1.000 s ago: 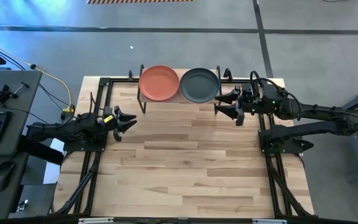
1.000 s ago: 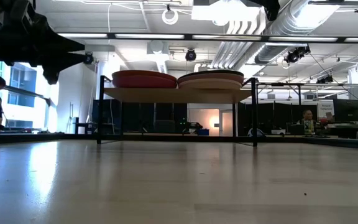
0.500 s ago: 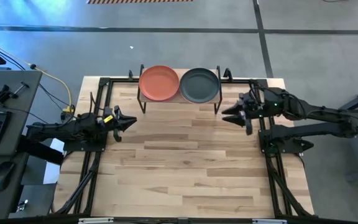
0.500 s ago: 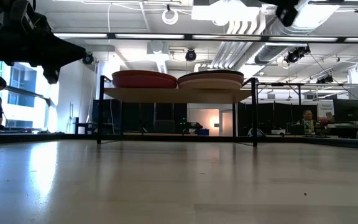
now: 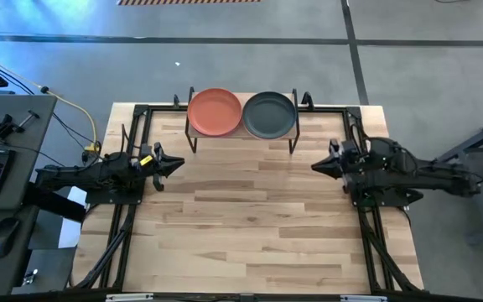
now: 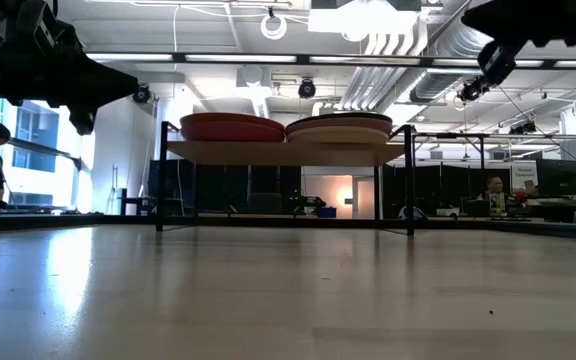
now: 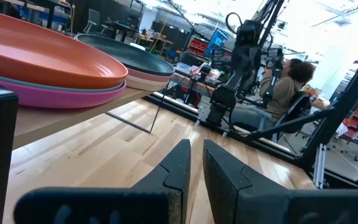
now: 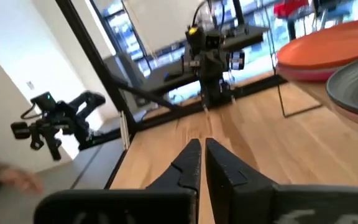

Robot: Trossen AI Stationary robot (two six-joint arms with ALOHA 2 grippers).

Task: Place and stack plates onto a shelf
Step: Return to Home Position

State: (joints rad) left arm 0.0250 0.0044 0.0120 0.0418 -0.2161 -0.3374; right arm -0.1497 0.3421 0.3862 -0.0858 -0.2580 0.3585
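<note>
Light wood planks made up the table (image 5: 250,226), with grey floor beyond its far edge. At its left side the left gripper (image 5: 177,164) hovered over the boards, pointing right toward the middle, its fingers (image 7: 178,171) pressed almost together on nothing.

The shelf (image 6: 278,152) stood at the table's far edge, its long axis running left to right along that edge. It carried two stacks side by side, rims nearly touching. The left stack had the orange plate (image 5: 215,111) on top, lying flat and face up, with a thin rim of teal plate (image 7: 17,81) and then the magenta plate (image 7: 55,98) beneath it. The right stack was topped by the black plate (image 5: 269,115), with the pink plate (image 7: 148,76) under it.

At the table's right side the right gripper (image 5: 317,167) pointed left, fingers (image 8: 190,163) likewise nearly closed and empty, well clear of the shelf.
</note>
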